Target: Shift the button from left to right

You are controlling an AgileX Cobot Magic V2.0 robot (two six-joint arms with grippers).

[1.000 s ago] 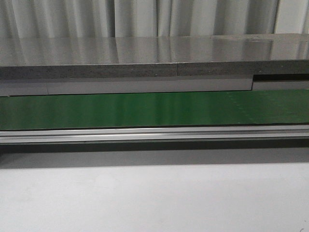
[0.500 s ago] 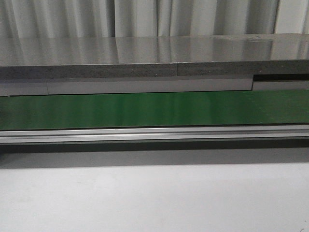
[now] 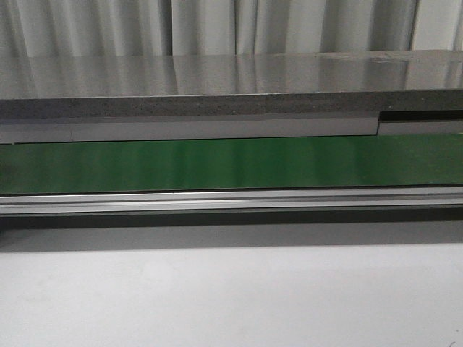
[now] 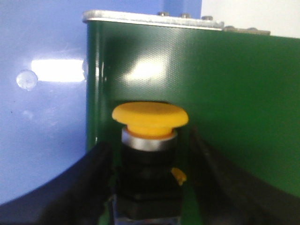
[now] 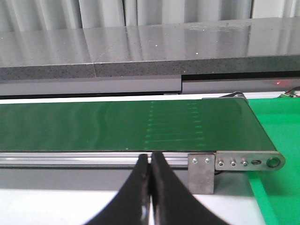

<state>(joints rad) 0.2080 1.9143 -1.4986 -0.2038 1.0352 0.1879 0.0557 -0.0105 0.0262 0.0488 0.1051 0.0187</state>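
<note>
The button [image 4: 150, 117] fills the left wrist view: a yellow-orange mushroom head, a silver collar and a black boxy body, set against the green conveyor belt [image 4: 234, 93]. My left gripper [image 4: 149, 143] is open and straddles the button's body, with a thin strip of green showing on each side between body and fingers [image 4: 93, 178]. My right gripper [image 5: 150, 157] is shut and empty, in front of the belt's metal rail near its right end. In the front view neither the button nor either gripper shows.
The green belt [image 3: 231, 163] runs across the front view behind an aluminium rail [image 3: 231, 201], with a grey counter [image 3: 217, 79] beyond and a white table [image 3: 231, 296] in front. A blue surface [image 4: 42, 117] lies beside the belt's end. A bright green surface [image 5: 276, 131] adjoins the right end.
In the front view a faint dotted seam on the belt at the right has passed out of sight. Nothing else differs.
</note>
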